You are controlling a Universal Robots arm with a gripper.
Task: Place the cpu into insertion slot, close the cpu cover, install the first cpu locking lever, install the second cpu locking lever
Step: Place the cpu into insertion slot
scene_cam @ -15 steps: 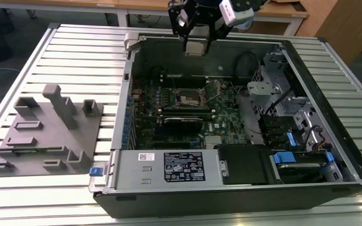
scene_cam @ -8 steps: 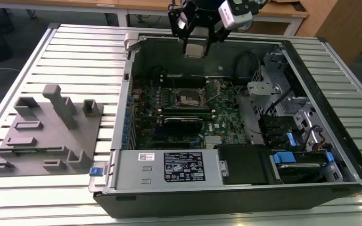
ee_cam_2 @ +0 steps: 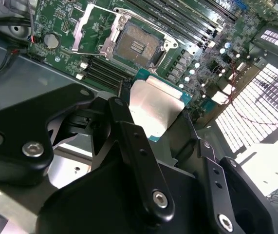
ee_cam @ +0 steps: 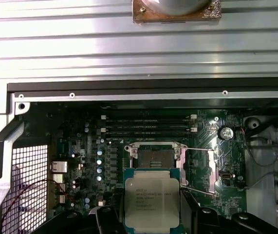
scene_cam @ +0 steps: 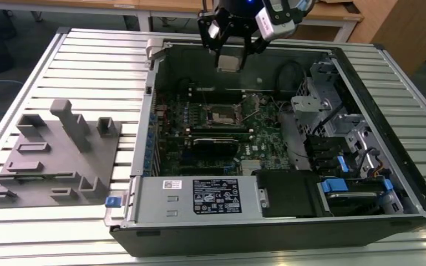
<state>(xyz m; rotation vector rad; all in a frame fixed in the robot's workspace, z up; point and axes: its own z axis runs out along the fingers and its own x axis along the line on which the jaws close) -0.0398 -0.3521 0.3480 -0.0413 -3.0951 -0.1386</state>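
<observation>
above open computer case (scene_cam: 272, 237), jaws clamped on cpu (ee_cam: 152, 201); insertion slot (ee_cam: 156, 158) below uncovered.

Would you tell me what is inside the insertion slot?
The insertion slot holds no chip; its bare dark contact bed shows in the second wrist view. The cpu, in the gripper, covers one edge of the slot in the first wrist view.

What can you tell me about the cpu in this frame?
The cpu is a small flat square chip: dull silver metal top with printed text, green board edge around it. The black fingers grip it at two opposite edges, holding it in the air above the open computer case, short of the insertion slot and touching nothing else.
</observation>
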